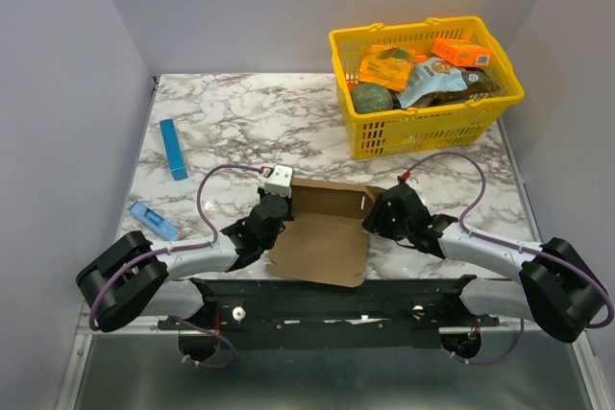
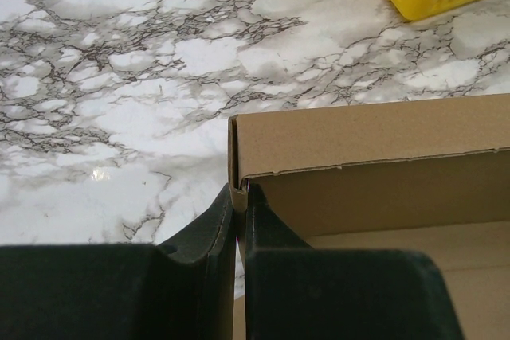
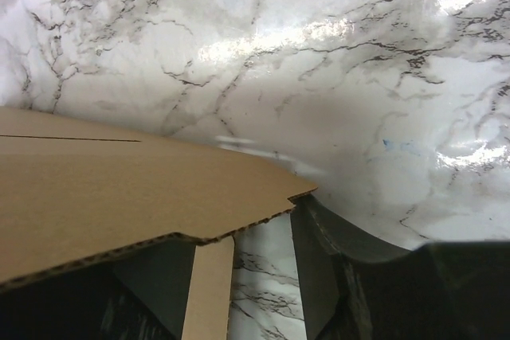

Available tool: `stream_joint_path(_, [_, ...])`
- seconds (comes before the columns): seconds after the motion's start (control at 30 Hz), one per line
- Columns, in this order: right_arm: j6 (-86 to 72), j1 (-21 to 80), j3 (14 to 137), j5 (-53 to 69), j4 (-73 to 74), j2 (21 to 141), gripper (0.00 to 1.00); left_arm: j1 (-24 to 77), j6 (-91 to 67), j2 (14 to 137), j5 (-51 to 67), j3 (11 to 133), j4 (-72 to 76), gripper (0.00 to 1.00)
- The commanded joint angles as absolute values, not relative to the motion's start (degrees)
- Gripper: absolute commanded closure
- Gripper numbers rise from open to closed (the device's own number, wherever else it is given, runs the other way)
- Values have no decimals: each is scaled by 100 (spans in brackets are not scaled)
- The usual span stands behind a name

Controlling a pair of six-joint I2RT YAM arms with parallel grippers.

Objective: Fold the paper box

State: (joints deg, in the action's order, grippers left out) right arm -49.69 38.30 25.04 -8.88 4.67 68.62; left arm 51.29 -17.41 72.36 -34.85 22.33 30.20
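the paper box point(image 1: 322, 232) lies on the marble tabletop point(image 1: 240, 112) at its near edge, between the two arms. it is a brown cardboard sheet with its far wall folded upright. the left tool point(image 2: 239, 199) is almost closed, its two black fingers pinching the left end of that upright wall. the right tool point(image 3: 239, 264) stands partly open at the box's right side. a cardboard flap lies over its left finger point(image 3: 151, 276) and a narrow cardboard strip stands between the fingers. bare tabletop shows between the strip and the right finger, so the tool clamps nothing. a yellow basket point(image 1: 423, 127) sits well apart at the far right corner, holding orange printed boxes point(image 1: 461, 51), a dark green round thing point(image 1: 371, 99) and packets. a thin blue strip point(image 1: 174, 149) lies far left, and a small blue item point(image 1: 154, 221) lies beside the left arm. both are apart from the box.
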Motion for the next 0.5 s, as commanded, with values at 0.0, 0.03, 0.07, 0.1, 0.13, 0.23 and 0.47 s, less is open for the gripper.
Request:
stream_joint_path(0.0, [-5071,3850,2408,-984,106,6908,46,5106,-1872,7093,-3357,2188,3111,100])
stream_joint_path(0.03, [-5054,3858,2408,-1002,71,6882,47,5098,-1863,7093,-3357,2188,3111,100])
stream_joint_path(0.07, [-5036,3858,2417,-1054,62,6856,48,5106,-1863,7101,-3357,2188,3111,100])
stream_joint_path(0.1, [-5010,3858,2434,-1055,62,6847,50,5106,-1863,7110,-3357,2188,3120,100])
stream_joint_path(0.13, [-4984,3858,2452,-1063,53,6847,51,5106,-1863,7119,-3357,2197,3120,100])
stream_joint_path(0.23, [-4983,3858,2435,-1072,-43,6829,54,5106,-1802,7163,-3366,2215,3129,100])
stream_joint_path(0.47, [-4896,3867,2426,-1204,-219,6759,65,5124,-1775,7356,-3358,2285,3146,100])
